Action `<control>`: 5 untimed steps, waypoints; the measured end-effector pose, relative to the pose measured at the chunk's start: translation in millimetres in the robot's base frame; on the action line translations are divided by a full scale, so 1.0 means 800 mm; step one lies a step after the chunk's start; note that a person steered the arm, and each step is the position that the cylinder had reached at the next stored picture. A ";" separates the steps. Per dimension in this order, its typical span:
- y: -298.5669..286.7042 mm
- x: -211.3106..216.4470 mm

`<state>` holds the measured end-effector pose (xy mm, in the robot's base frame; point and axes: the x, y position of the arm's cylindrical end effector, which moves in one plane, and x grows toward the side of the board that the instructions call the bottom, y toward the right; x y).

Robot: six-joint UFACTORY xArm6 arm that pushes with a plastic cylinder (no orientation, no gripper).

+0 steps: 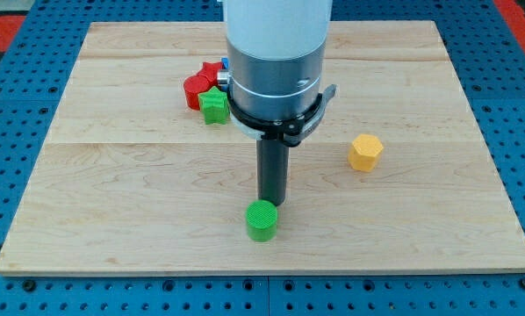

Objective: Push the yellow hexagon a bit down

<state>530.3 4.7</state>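
Note:
The yellow hexagon [365, 152] lies on the wooden board [113, 175], right of the middle. My tip [269, 204] stands near the middle of the board, well to the left of the hexagon and a little lower. The tip is right behind a green cylinder [262, 220] and seems to touch its top edge.
A cluster sits at the upper left of the arm: a red block [197, 89], a green star [214, 107], a red star [212, 70] and a bit of a blue block [222, 64], partly hidden by the arm. A blue pegboard [17, 105] surrounds the board.

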 end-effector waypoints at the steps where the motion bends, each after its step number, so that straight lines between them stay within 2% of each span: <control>1: 0.020 -0.021; 2: 0.053 -0.084; 3: 0.057 -0.108; 4: 0.131 -0.118; 5: 0.171 -0.116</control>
<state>437.4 141.8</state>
